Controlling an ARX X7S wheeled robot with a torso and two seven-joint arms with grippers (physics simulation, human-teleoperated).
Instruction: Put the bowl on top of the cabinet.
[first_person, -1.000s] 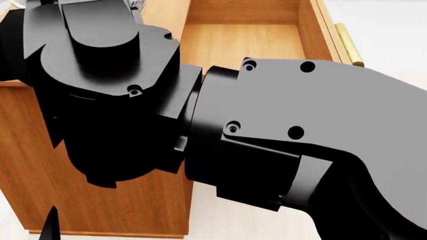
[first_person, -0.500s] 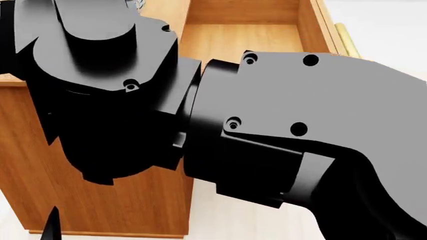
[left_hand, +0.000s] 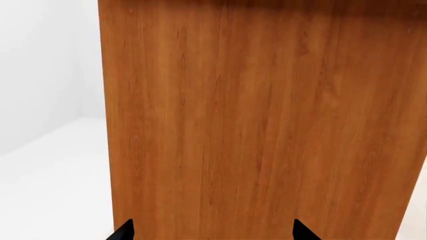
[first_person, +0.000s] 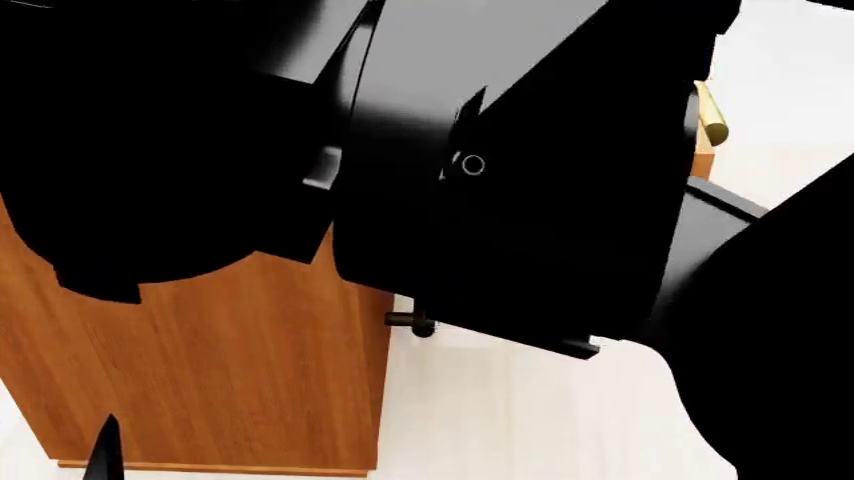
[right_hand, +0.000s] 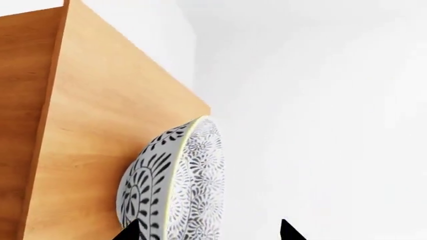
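Filling the left wrist view from about nine o'clock to three o'clock is a flat orange-brown side panel of the cabinet (left_hand: 260, 125), with white floor and wall at the nine o'clock edge. Two dark fingertips of the left gripper (left_hand: 212, 231) show at seven and five o'clock, set well apart with only wood grain between them, so the jaws stand wide and hold nothing.

Centre panel, head view: black arm housings (first_person: 400, 150) cover most of the field from eleven to three o'clock. Below them, at seven o'clock, the cabinet's side wall is exposed, and a brass bar handle (first_person: 710, 115) projects at two o'clock. A small dark stud (first_person: 411, 322) shows near the centre, beside the cabinet's edge. Neither the bowl nor the right gripper can be made out in this view.

Right panel, right wrist view: the bowl (right_hand: 175, 185) sits at six to seven o'clock, its leaf-patterned outer wall against a flat wooden face of the cabinet, its rim facing the white background. The two fingertips of the right gripper (right_hand: 210, 231) appear at the lower edge; one overlaps the bowl's outer wall, the other stands clear of its rim in open space. Whether the jaws actually clamp the bowl cannot be told.
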